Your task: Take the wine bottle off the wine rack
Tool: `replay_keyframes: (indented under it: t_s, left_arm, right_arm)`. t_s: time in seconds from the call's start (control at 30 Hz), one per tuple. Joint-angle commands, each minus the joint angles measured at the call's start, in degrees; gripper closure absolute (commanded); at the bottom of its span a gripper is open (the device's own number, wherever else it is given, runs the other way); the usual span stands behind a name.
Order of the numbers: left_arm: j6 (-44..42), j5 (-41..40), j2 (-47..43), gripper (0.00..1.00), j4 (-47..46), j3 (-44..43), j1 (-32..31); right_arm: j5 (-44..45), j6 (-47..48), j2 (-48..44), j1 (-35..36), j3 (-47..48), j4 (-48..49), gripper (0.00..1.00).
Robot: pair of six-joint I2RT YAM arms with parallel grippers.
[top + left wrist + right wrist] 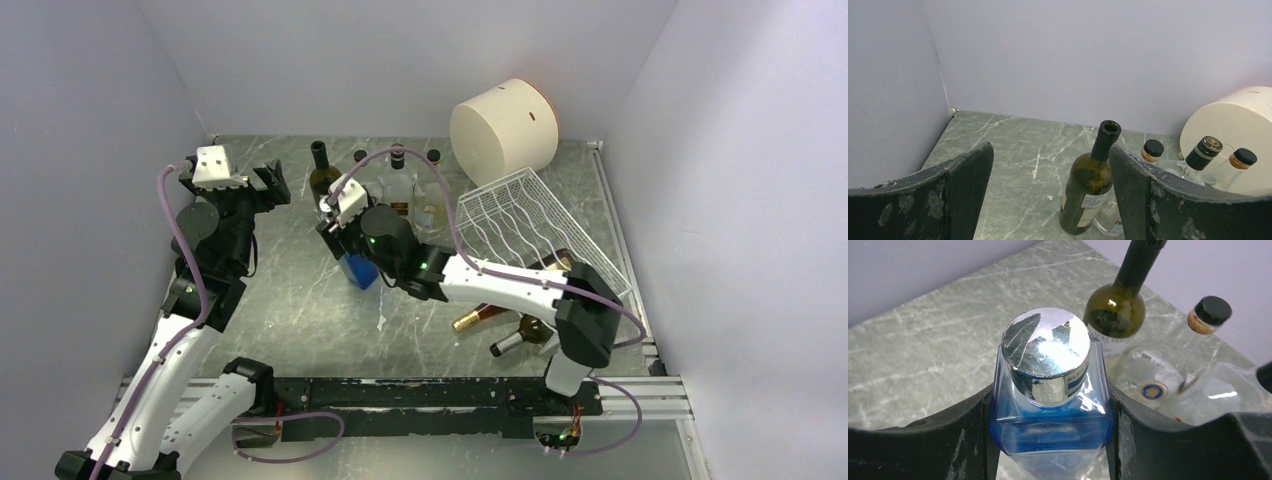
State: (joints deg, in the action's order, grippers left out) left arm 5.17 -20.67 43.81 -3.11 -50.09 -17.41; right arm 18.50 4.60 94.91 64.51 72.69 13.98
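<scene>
One blue bottle (360, 272), clear of the rack (530, 225) at right, is gripped by the right gripper (1050, 440) at the top view's centre, the left gripper (1048, 195) is held wide and empty, and two bottles (470, 318) are left lying by the rack.

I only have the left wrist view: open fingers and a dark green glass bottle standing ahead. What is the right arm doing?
Observer: The right gripper is closed on a square blue glass bottle with a silver cap.
Operator: Where is the rack?
Observer: The white wire rack sits tilted at the right, in front of the big cream cylinder.
Operator: Any bottles there?
Observer: Two bottles lie at its near end, partly hidden by the right arm.
</scene>
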Motion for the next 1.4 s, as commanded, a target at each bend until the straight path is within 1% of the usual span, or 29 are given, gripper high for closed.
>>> replay_keyframes:
  t_s: [0.0, 0.13, 0.3, 0.53, 0.83, 0.87, 0.9, 0.93, 1.07, 1.2, 1.37]
  left_arm:
    - [-0.25, -1.43, -0.57, 0.11, -0.65, -0.71, 0.62]
    - [-0.23, -2.19, -1.06, 0.11, -0.74, -0.54, 1.02]
    - [-0.01, -2.98, -1.73, 0.11, -1.01, -0.26, 1.82]
    - [0.64, -2.33, -1.68, 0.11, -0.89, -0.34, 3.31]
    - [1.35, -1.22, -1.26, 0.12, -0.71, -0.52, 4.31]
    - [1.41, -1.05, -1.21, 0.12, -0.67, -0.51, 4.38]
    - [1.42, -0.86, -1.12, 0.12, -0.67, -0.51, 4.4]
    - [1.49, -0.79, -1.03, 0.12, -0.6, -0.58, 4.51]
    - [1.59, -0.8, -0.92, 0.12, -0.57, -0.54, 4.58]
    - [1.82, -0.41, -0.88, 0.13, -0.46, -0.54, 4.75]
    - [1.82, -0.52, -0.37, 0.13, -0.27, -0.77, 4.75]
  right_arm:
    - [-0.39, -5.23, 3.06, -2.08, 7.51, 14.85, 1.0]
    - [-0.77, -7.24, 7.36, -3.64, 11.02, 17.45, 1.0]
    - [-0.21, -5.46, 12.8, -4.37, 15.51, 19.93, 1.0]
    - [-0.69, -6.43, 18.61, -6.01, 21.77, 17.98, 1.0]
    - [-0.06, -5.18, 19.57, -6.0, 20.88, 16.12, 1.0]
    - [-0.19, -5.07, 19.45, -5.97, 20.59, 15.92, 0.98]
    - [-0.4, -4.92, 19.36, -5.96, 20.41, 15.65, 0.91]
    - [-0.5, -4.83, 19.33, -5.97, 20.32, 15.3, 0.82]
    - [-0.58, -4.39, 19.73, -5.89, 21.15, 13.1, 0.59]
    - [-1.39, -3.78, 20.0, -5.88, 22.39, 10.65, 0.45]
    - [-1.31, -3.51, 18.56, -5.51, 22.18, 9.16, 0.32]
